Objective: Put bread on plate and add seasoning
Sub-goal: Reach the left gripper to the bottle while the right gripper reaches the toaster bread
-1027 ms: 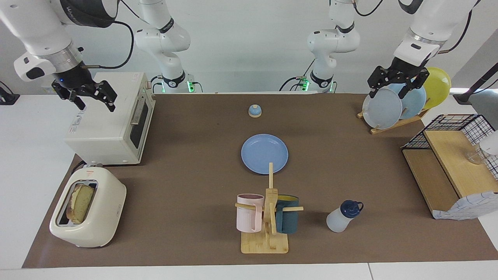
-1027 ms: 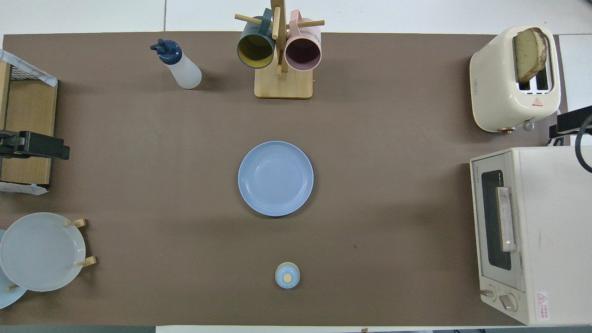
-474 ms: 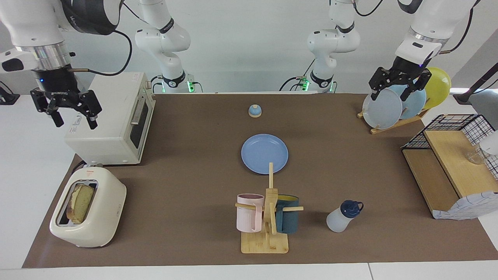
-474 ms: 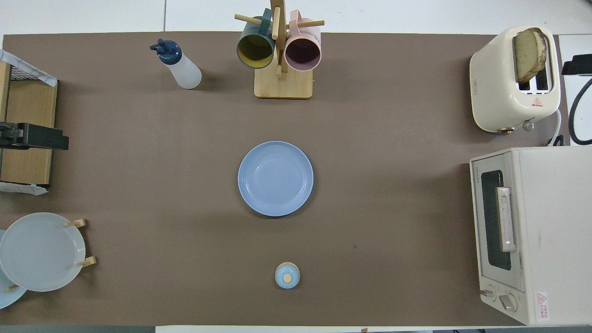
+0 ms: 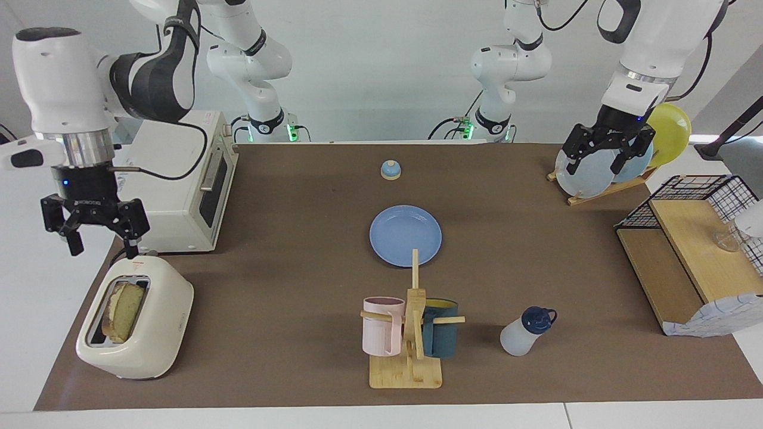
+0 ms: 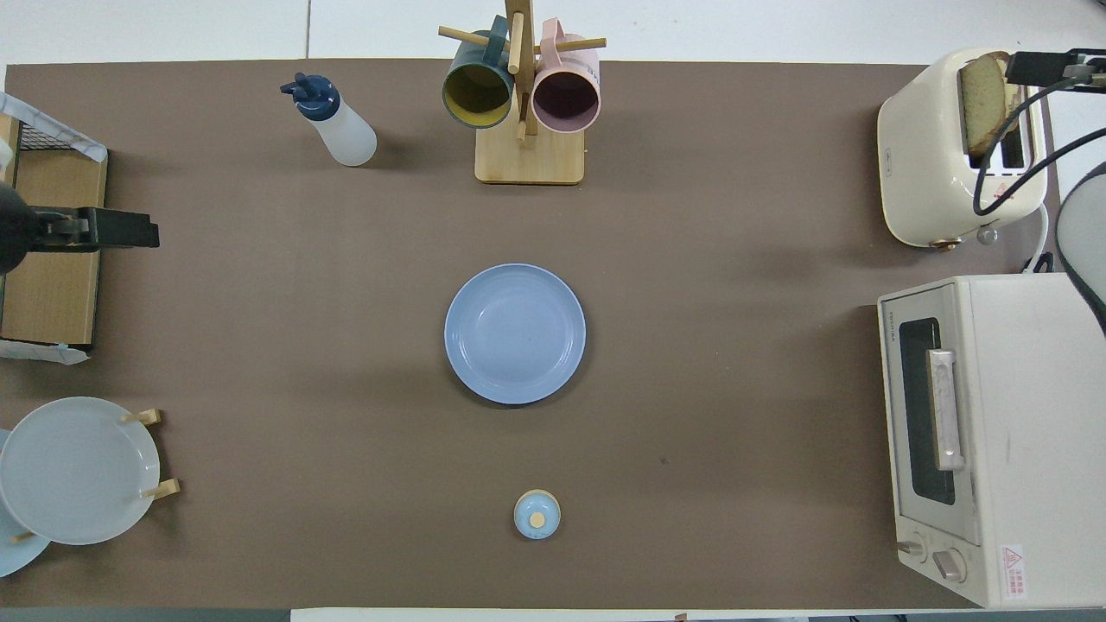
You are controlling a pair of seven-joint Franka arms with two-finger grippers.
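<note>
1. The right tool (image 5: 98,235) hangs in the air with its fingers spread wide and nothing between them, over the worktop's (image 5: 286,250) edge at the toaster, at the right arm's end
2. The bread (image 5: 123,310) stands upright in a slot of the cream toaster, its top poking out; no tool touches it
3. The plate (image 5: 405,234) lies flat and bare at the middle of the worktop, with the small bell (image 5: 390,170) nearer to the robots and the mug rack (image 5: 411,333) farther from them
4. The seasoning (image 5: 526,331) stands beside the mug rack, toward the left arm's end, untouched
5. The left tool (image 5: 608,152) is raised by the wooden shelf, fingers apart and empty, its fingertips in front of the standing plates
</note>
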